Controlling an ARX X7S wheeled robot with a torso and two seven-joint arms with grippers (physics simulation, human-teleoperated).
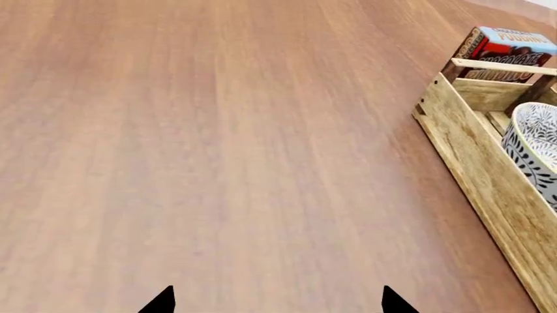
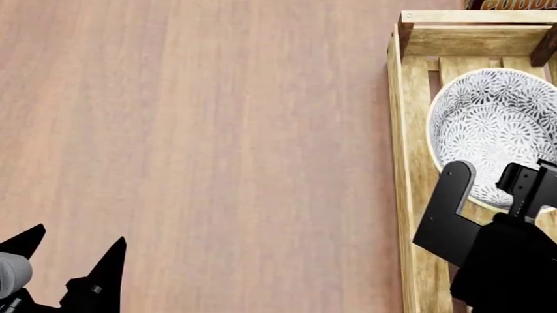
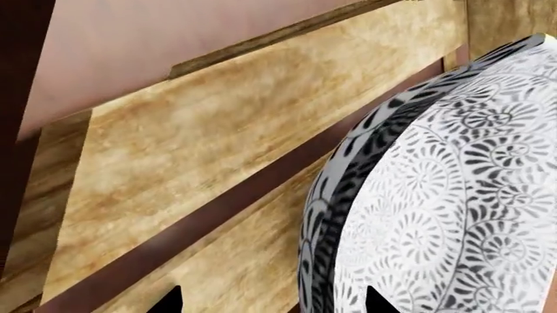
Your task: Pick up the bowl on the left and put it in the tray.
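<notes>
Left gripper [image 2: 74, 251]: low at the near left of the tabletop [image 2: 218, 130], its two dark fingers spread apart with nothing between them, hanging over bare wood.
Tabletop: reddish-brown wood grain, running wide and bare across the left and middle.
Tray [image 2: 402, 130]: a light-wood crate along the right edge of the tabletop, long side running away from the robot, slatted bottom, darker post at the far left corner.
Bowl [image 2: 496, 124]: sitting inside the tray toward its far end, upright, its patterned inside facing up.
Right gripper [image 2: 487, 189]: over the tray at the near rim of the bowl; its jaws are spread, not pinching the rim.
Pudding box [image 1: 509, 49]: just beyond the tray's far end.
</notes>
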